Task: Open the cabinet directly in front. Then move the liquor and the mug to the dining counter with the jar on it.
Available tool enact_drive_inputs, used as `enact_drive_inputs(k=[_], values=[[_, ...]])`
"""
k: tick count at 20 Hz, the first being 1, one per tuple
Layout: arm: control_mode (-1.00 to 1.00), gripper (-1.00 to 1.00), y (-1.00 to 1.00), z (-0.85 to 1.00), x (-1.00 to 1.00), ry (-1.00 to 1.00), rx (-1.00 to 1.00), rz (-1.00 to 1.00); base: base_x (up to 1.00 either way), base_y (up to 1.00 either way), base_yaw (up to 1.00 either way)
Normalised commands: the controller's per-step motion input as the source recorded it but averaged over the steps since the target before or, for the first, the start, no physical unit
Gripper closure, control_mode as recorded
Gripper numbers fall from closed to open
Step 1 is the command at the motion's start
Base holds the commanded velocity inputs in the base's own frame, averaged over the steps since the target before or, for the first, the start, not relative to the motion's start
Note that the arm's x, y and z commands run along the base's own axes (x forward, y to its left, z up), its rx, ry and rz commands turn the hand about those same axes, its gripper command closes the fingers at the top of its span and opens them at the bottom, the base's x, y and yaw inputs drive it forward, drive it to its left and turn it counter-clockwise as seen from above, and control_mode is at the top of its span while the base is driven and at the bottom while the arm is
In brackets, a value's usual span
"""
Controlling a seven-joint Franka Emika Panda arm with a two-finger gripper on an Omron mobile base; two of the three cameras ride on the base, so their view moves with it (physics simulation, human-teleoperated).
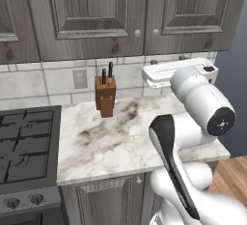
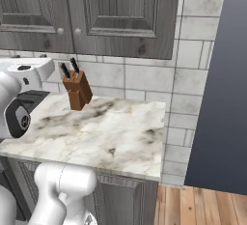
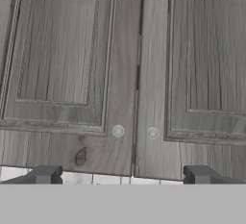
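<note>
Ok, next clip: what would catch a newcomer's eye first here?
Probably the dark grey cabinet, both doors shut, its two round knobs side by side at the seam, with the open gripper aimed just below them. Next, the brown knife block standing alone at the back of the marble worktop, beside the black stove.

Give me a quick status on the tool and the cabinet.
Tool open, empty, facing the cabinet. Both doors shut, knobs side by side at the seam. Knife block on the worktop below, off the approach line.
</note>
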Motion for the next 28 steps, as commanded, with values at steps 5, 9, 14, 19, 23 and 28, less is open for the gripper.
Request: enact_drive_inputs(k=[5,9,14,19,23,28], values=[[-1.0,-1.0,0.0,0.03,0.3,0.0,0.0,0.0,0.0,0.0,0.0],[-1.0,-1.0,0.0,0.03,0.41,0.0,0.0,0.0,0.0,0.0,0.0],[-1.0,-1.0,0.02,0.0,0.43,0.0,0.02,0.0,0.0,0.0,0.0],[-1.0,-1.0,0.1,0.01,0.44,0.0,0.03,0.0,0.0,0.0,0.0],[-1.0,-1.0,0.08,0.01,0.4,0.0,0.03,0.0,0.0,0.0,0.0],[-1.0,-1.0,0.05,0.01,0.45,0.0,0.0,0.0,0.0,0.0,0.0]])
